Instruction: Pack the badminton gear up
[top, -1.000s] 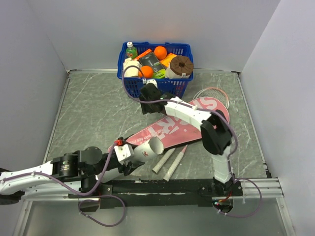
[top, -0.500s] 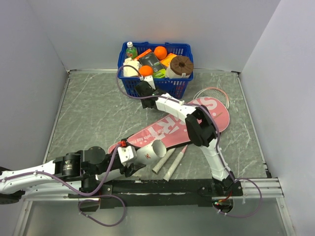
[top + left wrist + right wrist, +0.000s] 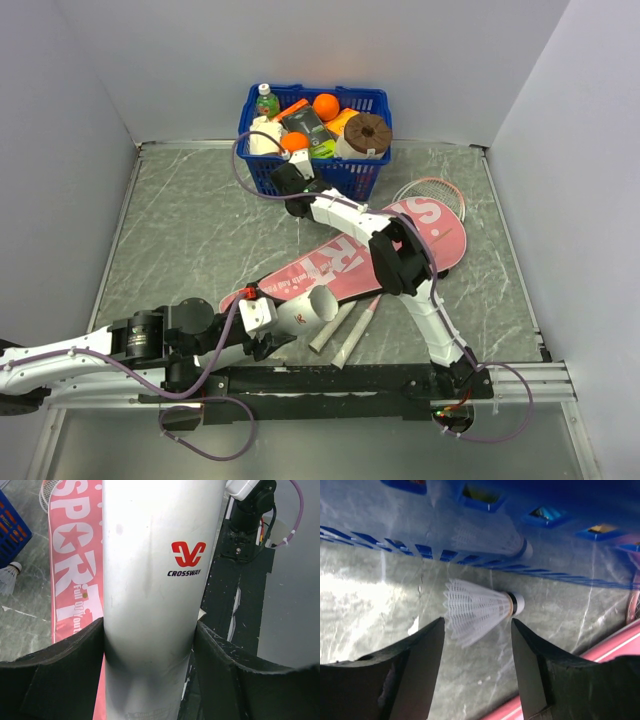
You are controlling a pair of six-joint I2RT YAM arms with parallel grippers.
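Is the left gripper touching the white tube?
Touching. In the left wrist view the left gripper clamps the white tube, fingers flush on both sides.

A robotics lab test cell is suggested — a marbled grey tabletop (image 3: 190, 240) is boxed in by plain white panels (image 3: 400, 50), the left arm (image 3: 60, 365) and right arm (image 3: 435, 320) are bolted to a black rail (image 3: 340, 380), and purple cabling (image 3: 301, 502) is left exposed.

Low centre of top view: white tube (image 3: 312, 305), red CROSSWAY logo, open end up-right, over pink SPORT cover (image 3: 350, 255), black-edged, flat, diagonal mid-frame. Beside it, two white-pink racket handles (image 3: 345, 330). White shuttlecock (image 3: 480, 605) on its side, cork rightward.
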